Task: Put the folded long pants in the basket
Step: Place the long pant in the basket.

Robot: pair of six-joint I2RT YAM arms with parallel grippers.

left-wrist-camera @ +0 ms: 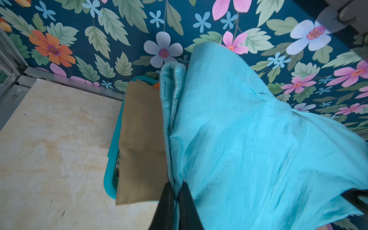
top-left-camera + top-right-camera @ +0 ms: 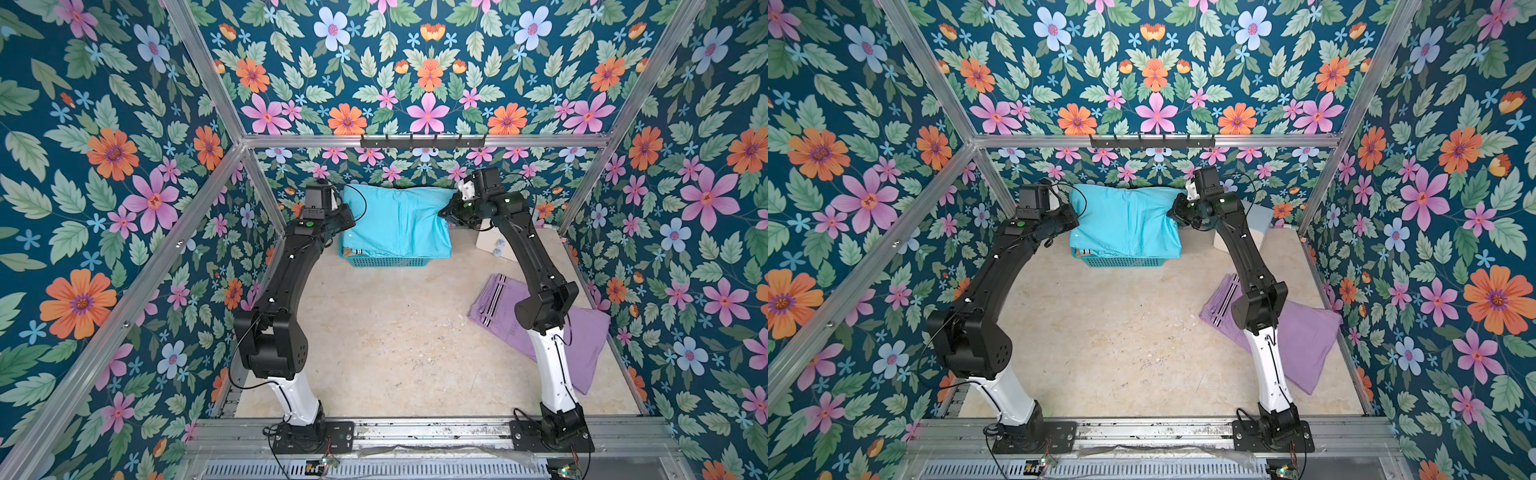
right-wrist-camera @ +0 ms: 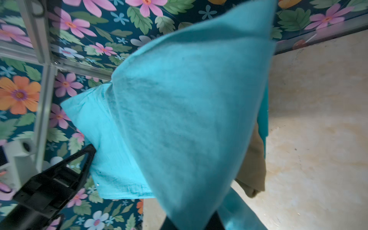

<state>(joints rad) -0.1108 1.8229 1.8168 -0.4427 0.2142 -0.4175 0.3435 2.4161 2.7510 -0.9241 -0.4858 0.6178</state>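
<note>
Turquoise pants [image 2: 397, 222] hang between the two arms, just over the basket [image 2: 386, 262] at the far side of the worktop [image 2: 395, 353]. The left fingers [image 1: 167, 207] are clenched on one edge of the cloth and the right fingers [image 3: 216, 224] on the opposite edge. The cloth looks wider than the basket. I think it may land across the rim or come unfolded if one side is let go before the other, or if it is released from too high. The lilac pants [image 2: 582, 332] lie on the worktop, partly under the right arm. The left wrist view shows the tan pants [image 1: 143, 139] inside the basket, with an orange piece [image 1: 156, 85] behind them. In both top views the turquoise cloth covers nearly all of this, but only they show the lilac pair
</note>
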